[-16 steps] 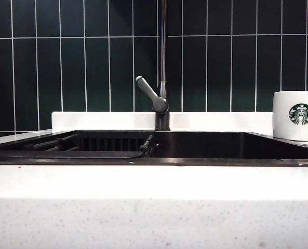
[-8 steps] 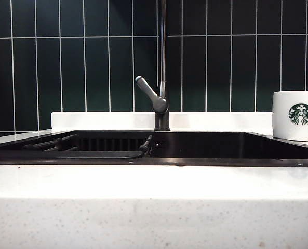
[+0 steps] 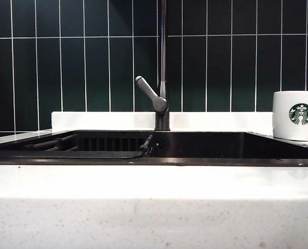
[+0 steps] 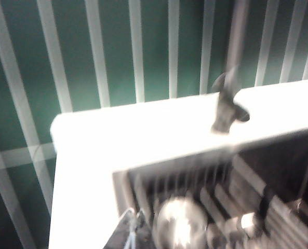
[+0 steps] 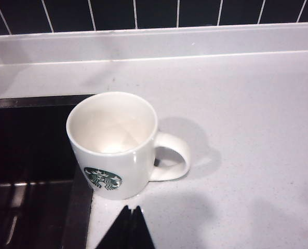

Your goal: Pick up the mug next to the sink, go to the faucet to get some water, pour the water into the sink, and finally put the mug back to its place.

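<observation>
The white mug (image 3: 296, 115) with the green logo stands upright on the counter to the right of the black sink (image 3: 205, 145). In the right wrist view the mug (image 5: 117, 142) is empty, its handle pointing away from the sink (image 5: 24, 150). My right gripper (image 5: 132, 208) is shut, its tips just short of the mug and above the counter. The dark faucet (image 3: 162, 78) rises behind the sink, lever angled left. In the blurred left wrist view the faucet (image 4: 227, 101) shows, and my left gripper (image 4: 134, 213) is shut over the sink's corner. No water is visible.
Dark green tiles (image 3: 81, 57) back the white speckled counter (image 3: 154, 207). A ribbed rack and a shiny round drain (image 4: 179, 223) lie in the basin. A low white ledge (image 5: 159, 41) runs behind the mug.
</observation>
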